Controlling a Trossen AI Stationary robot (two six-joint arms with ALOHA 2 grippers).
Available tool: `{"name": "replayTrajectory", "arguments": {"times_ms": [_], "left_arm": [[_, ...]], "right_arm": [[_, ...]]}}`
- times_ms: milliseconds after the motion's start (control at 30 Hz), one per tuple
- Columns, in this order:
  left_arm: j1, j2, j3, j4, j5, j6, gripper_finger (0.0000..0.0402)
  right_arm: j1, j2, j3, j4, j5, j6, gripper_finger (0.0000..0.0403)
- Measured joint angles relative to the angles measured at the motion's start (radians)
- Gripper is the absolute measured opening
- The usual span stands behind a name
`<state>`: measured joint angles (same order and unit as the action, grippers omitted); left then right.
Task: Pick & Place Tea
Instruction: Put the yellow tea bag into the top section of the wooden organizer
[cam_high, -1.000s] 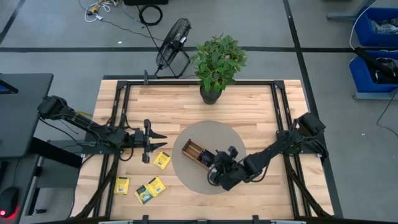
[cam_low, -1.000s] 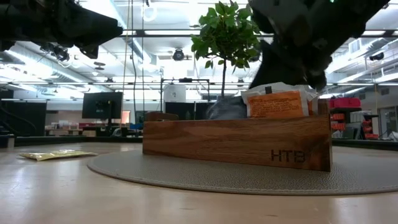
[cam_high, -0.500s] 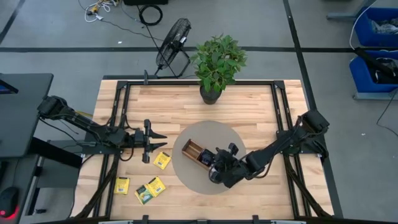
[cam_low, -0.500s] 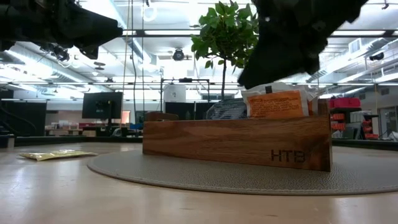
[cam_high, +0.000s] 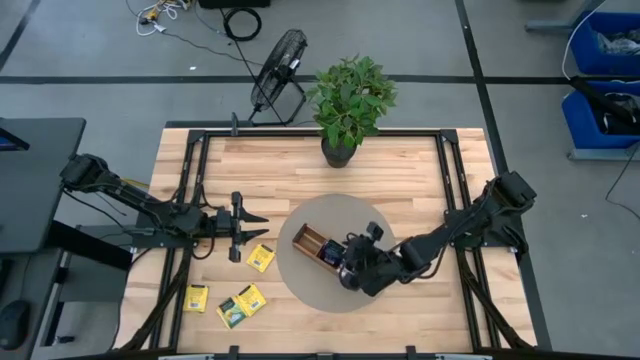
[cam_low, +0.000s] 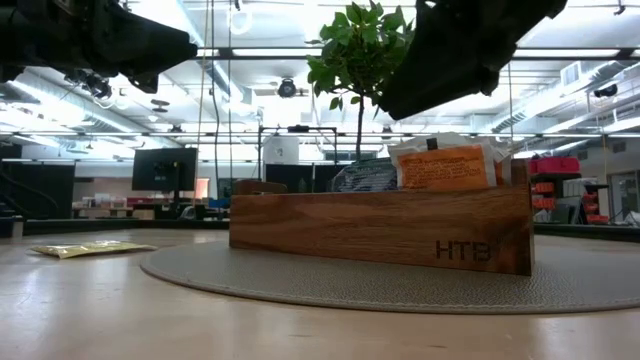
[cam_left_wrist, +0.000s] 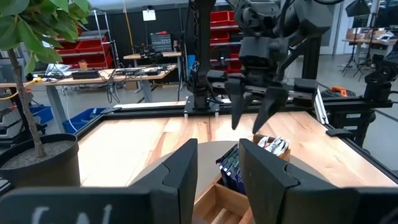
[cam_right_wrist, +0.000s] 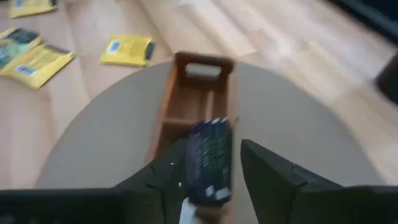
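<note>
A brown wooden divided tray (cam_high: 312, 243) lies on a round grey mat (cam_high: 300, 280). Dark navy tea sachets (cam_right_wrist: 210, 155) stand upright in one compartment, and an orange-and-white sachet (cam_low: 445, 167) stands beside them. My right gripper (cam_right_wrist: 212, 163) hovers open just above the navy sachets, one finger on either side, touching nothing; the left wrist view shows it (cam_left_wrist: 252, 115) clear of the tray. Three yellow sachets (cam_high: 261, 258) (cam_high: 196, 298) (cam_high: 241, 305) lie flat on the table at the near left. My left gripper (cam_high: 250, 228) waits open, level, left of the mat.
A potted plant (cam_high: 350, 100) stands at the table's far edge, with a small fan (cam_high: 280, 70) on the floor behind it. Black frame rails (cam_high: 195, 200) run along the table's left and right sides. Bare wood lies far and right of the mat.
My right gripper has risen from the tray's sachets to a place clear above them and has rolled a little. The navy sachets stay standing in the tray.
</note>
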<state>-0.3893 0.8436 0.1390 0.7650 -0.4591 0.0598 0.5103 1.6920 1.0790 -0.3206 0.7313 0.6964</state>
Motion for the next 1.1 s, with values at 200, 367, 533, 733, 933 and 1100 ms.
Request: {"name": "replayTrajectory", "arguments": {"times_ms": [200, 367, 533, 733, 933, 1100], "left_arm": [[0.0, 0.0, 0.0, 0.0, 0.0, 0.004, 0.0122], [-0.001, 0.0, 0.0, -0.003, 0.0, 0.004, 0.0122], [-0.001, 0.0, 0.0, -0.013, 0.0, 0.004, 0.0122], [-0.001, 0.0, 0.001, 0.034, 0.008, -0.025, 0.0122], [-0.001, 0.001, 0.093, -0.297, 0.014, -0.199, 0.0122], [-0.002, 0.0, 0.23, -0.682, 0.082, -0.291, 0.0122]], "right_arm": [[-0.004, 0.0, 0.0, 0.007, -0.077, 0.007, 0.016], [-0.038, -0.021, 0.041, 0.079, -0.072, -0.187, 0.016], [-0.047, -0.016, 0.042, 0.074, -0.094, -0.237, 0.016], [-0.058, -0.015, 0.042, 0.108, -0.107, -0.276, 0.016], [-0.069, -0.014, 0.042, 0.142, -0.123, -0.314, 0.016], [-0.069, -0.014, 0.042, 0.126, -0.158, -0.314, 0.016]]}}
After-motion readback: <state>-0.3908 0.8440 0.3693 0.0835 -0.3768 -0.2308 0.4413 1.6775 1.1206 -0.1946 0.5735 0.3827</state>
